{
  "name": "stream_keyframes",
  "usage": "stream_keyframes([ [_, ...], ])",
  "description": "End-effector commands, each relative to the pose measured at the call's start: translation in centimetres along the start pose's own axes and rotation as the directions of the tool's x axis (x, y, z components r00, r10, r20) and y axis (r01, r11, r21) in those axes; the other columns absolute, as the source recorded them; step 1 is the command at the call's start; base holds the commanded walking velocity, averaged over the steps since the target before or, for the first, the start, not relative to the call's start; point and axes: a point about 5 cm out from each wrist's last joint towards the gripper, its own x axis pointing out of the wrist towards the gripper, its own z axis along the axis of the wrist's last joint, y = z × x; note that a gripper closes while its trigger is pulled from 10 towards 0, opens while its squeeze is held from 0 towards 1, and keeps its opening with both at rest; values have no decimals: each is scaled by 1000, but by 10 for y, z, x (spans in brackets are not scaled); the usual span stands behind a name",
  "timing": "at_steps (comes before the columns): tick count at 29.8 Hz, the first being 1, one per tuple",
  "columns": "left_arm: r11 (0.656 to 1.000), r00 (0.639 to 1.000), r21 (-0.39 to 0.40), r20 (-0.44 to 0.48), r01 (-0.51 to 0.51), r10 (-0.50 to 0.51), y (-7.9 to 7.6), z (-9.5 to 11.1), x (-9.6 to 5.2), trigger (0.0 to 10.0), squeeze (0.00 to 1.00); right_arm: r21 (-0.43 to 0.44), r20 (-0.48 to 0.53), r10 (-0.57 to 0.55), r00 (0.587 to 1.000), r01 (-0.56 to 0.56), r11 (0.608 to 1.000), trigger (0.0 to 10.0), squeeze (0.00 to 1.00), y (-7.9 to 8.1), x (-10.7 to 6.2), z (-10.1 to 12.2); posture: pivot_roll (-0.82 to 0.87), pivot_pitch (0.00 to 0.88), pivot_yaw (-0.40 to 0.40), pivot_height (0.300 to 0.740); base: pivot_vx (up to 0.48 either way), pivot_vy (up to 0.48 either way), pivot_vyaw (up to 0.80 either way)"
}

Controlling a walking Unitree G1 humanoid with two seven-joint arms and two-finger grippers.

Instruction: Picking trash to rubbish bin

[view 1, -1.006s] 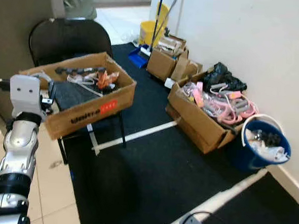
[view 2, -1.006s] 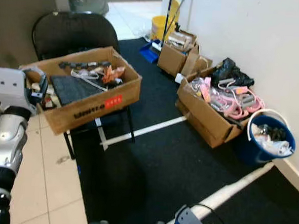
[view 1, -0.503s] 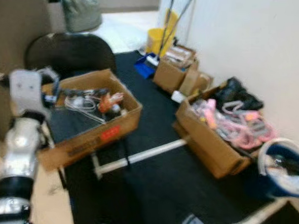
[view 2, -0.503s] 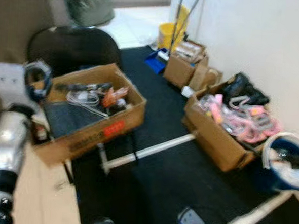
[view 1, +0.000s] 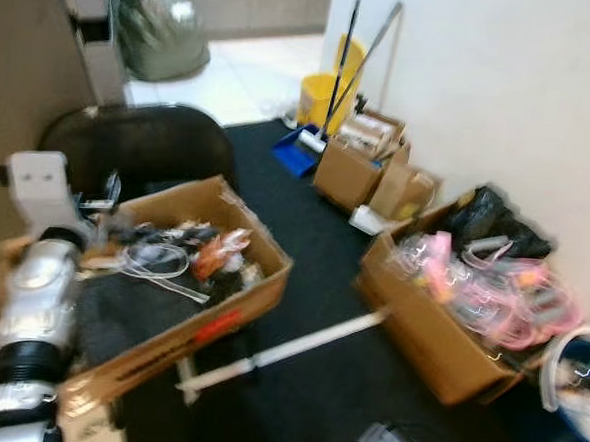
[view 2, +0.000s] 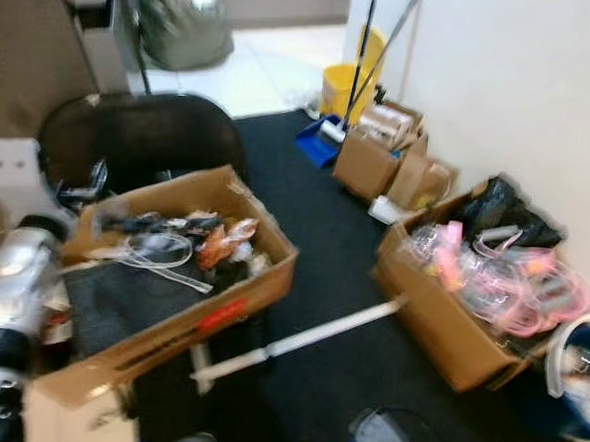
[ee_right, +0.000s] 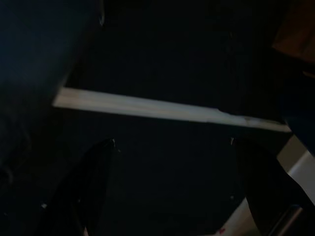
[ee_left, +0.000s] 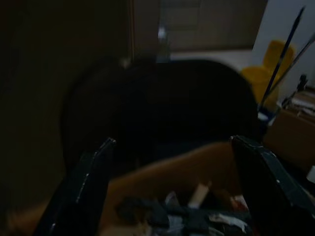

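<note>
Left wrist view has the left gripper (ee_left: 170, 187) spread wide and empty right at the cardboard box's (view 1: 231, 312) near-left corner, with the orange wrapper trash (view 1: 216, 252) ahead toward the box's middle, so left arm's closest, right gripper (ee_right: 172, 189) hangs open.

A cardboard box (view 1: 231, 312) of clutter sits on a black chair (view 1: 149, 147) beside the left arm (view 1: 32, 295).

Plain white wall (view 1: 504, 84) down the right side, black carpet (view 1: 321, 283) with a white stripe (view 1: 297, 346) across it. Black chair (view 2: 140, 136) sits left, pale tile floor (view 1: 249, 73) beyond.
</note>
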Motion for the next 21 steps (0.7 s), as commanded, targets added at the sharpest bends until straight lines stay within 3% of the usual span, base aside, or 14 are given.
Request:
stream_keyframes([
  [1, 999, 998, -33, -54, 21, -23, -7, -14, -5, 10000, 1000, 10, -40, 7, 999, -7, 1000, 10000, 0, 2, 0, -12, 52, 62, -15, 740, 0, 0, 0],
  [4, 998, 996, -45, -81, 37, -40, -12, -22, -8, 10000, 1000, 9, -40, 7, 999, -7, 1000, 10000, 0, 2, 0, -12, 52, 62, -15, 740, 0, 0, 0],
  [6, 974, 949, -98, -225, 202, -220, -40, -56, -23, 10000, 980, 4, -40, 4, 999, -4, 1000, 10000, 0, 1, 0, -11, 56, 57, -16, 740, 0, 0, 0],
  [7, 974, 949, -98, -225, 202, -220, -40, -56, -23, 10000, 980, 4, -40, 4, 999, -4, 1000, 10000, 0, 1, 0, -11, 56, 57, -16, 740, 0, 0, 0],
  [8, 957, 919, -115, -268, 268, -290, -49, -66, -31, 10000, 0, 2, -39, 4, 999, -4, 1000, 10000, 0, 0, 0, -11, 57, 55, -16, 740, 0, 0, 0],
  [9, 923, 864, -131, -326, 361, -384, -62, -83, -45, 10000, 0, 0, -39, 2, 999, -2, 1000, 10000, 0, 0, 0, -11, 57, 54, -19, 740, 0, 0, 0],
  [10, 923, 864, -131, -326, 361, -384, -62, -83, -45, 10000, 0, 0, -39, 2, 999, -2, 1000, 10000, 0, 0, 0, -11, 57, 54, -19, 740, 0, 0, 0],
  [12, 865, 770, -178, -396, 470, -500, -76, -104, -67, 10000, 0, -4, -39, 1, 999, -1, 1000, 10000, 0, -1, 0, -10, 56, 52, -20, 740, 0, 0, 0],
  [13, 865, 770, -178, -396, 470, -500, -76, -104, -67, 10000, 0, -4, -39, 1, 999, -1, 1000, 10000, 0, -1, 0, -10, 56, 52, -20, 740, 0, 0, 0],
  [15, 687, 537, -343, -439, 640, -720, -98, -131, -115, 10000, 0, -8, -38, -3, 999, 3, 1000, 10000, 0, -3, 0, -9, 54, 50, -22, 740, 0, 0, 0],
  [17, 687, 537, -343, -439, 640, -720, -98, -131, -115, 10000, 0, -8, -38, -3, 999, 3, 1000, 10000, 0, -3, 0, -9, 54, 50, -22, 740, 0, 0, 0],
  [19, 519, 320, -517, -427, 681, -846, -106, -150, -163, 10000, 0, -10, -38, -7, 999, 7, 1000, 10000, 0, -4, 0, -7, 50, 49, -21, 740, 0, 0, 0],
  [20, 519, 320, -517, -427, 681, -846, -106, -150, -163, 10000, 0, -10, -38, -7, 999, 7, 1000, 10000, 0, -4, 0, -7, 50, 49, -21, 740, 0, 0, 0],
  [21, 490, 280, -560, -421, 668, -863, -104, -155, -176, 10000, 0, -10, -38, -8, 999, 8, 1000, 10000, 0, -5, -1, -7, 49, 49, -19, 740, 0, 0, 0],
])
